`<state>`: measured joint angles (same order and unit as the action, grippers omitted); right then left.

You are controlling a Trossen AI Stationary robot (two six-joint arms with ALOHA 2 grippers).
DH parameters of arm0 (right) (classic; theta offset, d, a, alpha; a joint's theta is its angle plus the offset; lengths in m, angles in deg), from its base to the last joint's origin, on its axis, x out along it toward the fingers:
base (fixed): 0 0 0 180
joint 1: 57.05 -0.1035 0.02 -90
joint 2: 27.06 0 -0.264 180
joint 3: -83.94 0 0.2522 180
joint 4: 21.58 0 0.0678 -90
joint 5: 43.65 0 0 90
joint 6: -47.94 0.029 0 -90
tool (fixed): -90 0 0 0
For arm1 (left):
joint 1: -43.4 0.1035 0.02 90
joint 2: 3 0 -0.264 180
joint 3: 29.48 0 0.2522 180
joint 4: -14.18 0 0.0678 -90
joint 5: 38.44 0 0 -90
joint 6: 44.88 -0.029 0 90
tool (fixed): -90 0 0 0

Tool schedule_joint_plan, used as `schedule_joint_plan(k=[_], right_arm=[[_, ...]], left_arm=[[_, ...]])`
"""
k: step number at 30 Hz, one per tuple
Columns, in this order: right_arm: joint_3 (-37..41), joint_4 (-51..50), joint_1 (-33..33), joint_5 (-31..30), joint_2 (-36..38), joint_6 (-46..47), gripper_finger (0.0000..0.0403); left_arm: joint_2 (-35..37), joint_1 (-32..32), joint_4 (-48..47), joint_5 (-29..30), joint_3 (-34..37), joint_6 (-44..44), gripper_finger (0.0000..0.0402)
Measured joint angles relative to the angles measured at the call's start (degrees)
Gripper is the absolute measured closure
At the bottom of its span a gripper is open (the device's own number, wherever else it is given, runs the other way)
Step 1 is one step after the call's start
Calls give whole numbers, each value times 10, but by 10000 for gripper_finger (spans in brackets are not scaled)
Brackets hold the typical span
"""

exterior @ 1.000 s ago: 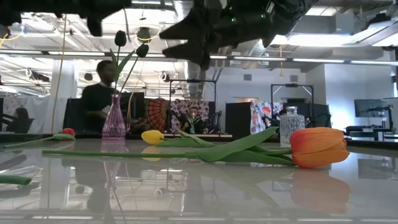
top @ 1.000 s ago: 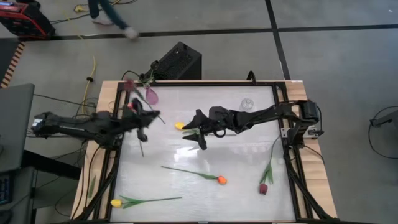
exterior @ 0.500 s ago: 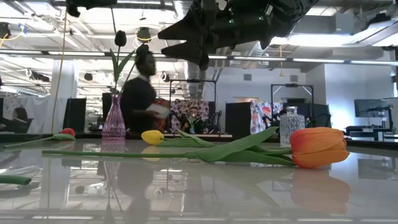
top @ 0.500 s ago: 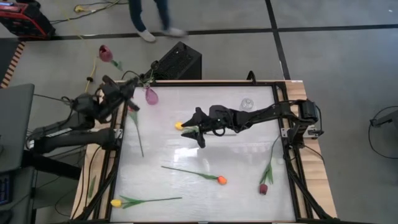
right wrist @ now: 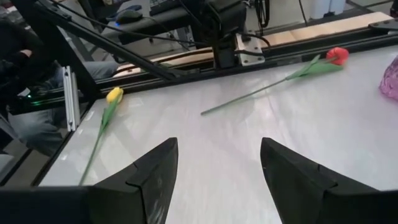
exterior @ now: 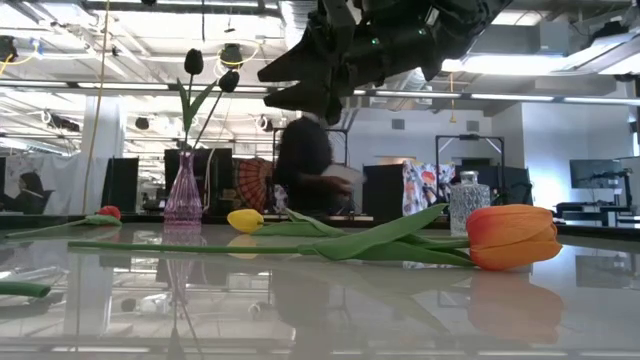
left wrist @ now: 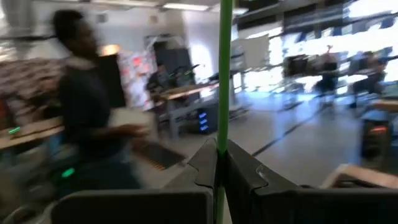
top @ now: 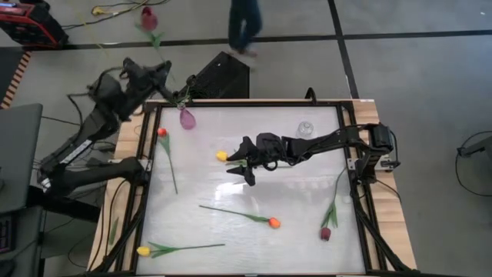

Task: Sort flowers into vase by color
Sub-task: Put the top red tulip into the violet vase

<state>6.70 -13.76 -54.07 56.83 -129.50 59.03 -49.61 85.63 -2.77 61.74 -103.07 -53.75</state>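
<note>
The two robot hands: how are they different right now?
The left gripper has its fingers shut on a green stem; the right gripper is partly open and holds nothing. The left gripper is raised off the table's far left corner, lifting a maroon tulip; the right gripper hovers over the middle of the table, near a yellow tulip. Both are dark, with two fingers.

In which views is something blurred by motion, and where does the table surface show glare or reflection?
Left wrist view: the walking person and the room are smeared, while the green stem pinched in the left hand stays sharp. Low view: the person is a dark blur, and the glossy table mirrors the orange tulip. High view: pale glare streaks the table.
</note>
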Motion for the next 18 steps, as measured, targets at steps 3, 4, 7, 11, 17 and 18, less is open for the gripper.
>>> schedule_joint_plan(k=[3,4,7,11,17,18], right_arm=[[0,0,0,0,0,0,148],[0,-1,-1,0,0,0,148],[0,-14,-7,0,0,0,148],[0,-41,-16,0,0,-3,148],[0,-65,-25,0,0,-11,148],[0,-66,-27,0,0,-11,148]], left_arm=[[-40,74,-2,-29,-5,15,401],[-55,104,-9,-45,-5,29,401],[-97,198,-35,-130,2,87,401],[-131,291,-35,-275,11,142,401],[-127,331,-9,-328,64,149,401],[-123,330,5,-334,77,149,401]])
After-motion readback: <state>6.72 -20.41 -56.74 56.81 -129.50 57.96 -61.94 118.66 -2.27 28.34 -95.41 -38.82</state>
